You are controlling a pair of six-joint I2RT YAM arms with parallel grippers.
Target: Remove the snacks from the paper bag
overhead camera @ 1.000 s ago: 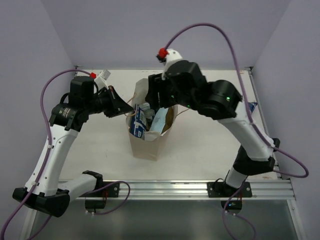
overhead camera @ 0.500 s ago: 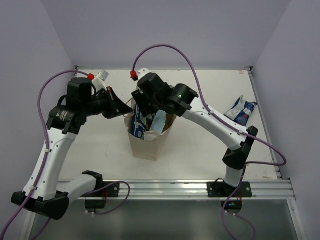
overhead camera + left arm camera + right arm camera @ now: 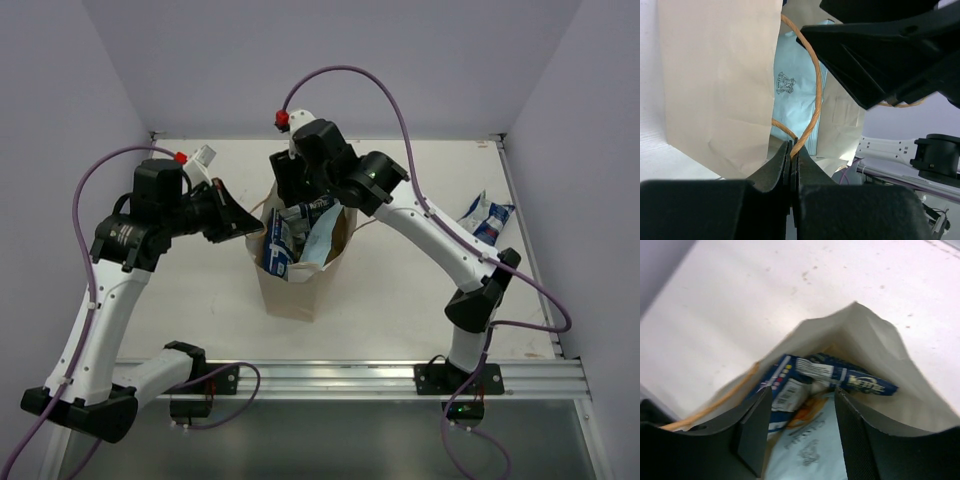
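Top external + wrist views: my L pincer [image 3: 791,150] clamps the cord handle [image 3: 816,85], steadying the paper bag [image 3: 295,285] at table [image 3: 400,300] centre, so my R pincer [image 3: 801,400], spread wide above its mouth at 12 o'clock, can reach the snacks [image 3: 855,377] inside.

Overall light: bright, even, from overhead; white table top [image 3: 400,300] pale, no hard glare.
Shadows: soft and faint around the light tan kraft paper bag [image 3: 290,290].
Top view: sharp throughout.
Left wrist view: left gripper [image 3: 791,148] dark, underexposed, soft-edged near the lens; thin brown cord handle [image 3: 816,85] and light blue chip bag [image 3: 795,95] crisp.
Right wrist view: slightly soft; right gripper [image 3: 802,395] fingers [image 3: 752,435] distinct; dark blue and white packet [image 3: 850,377] print discernible.
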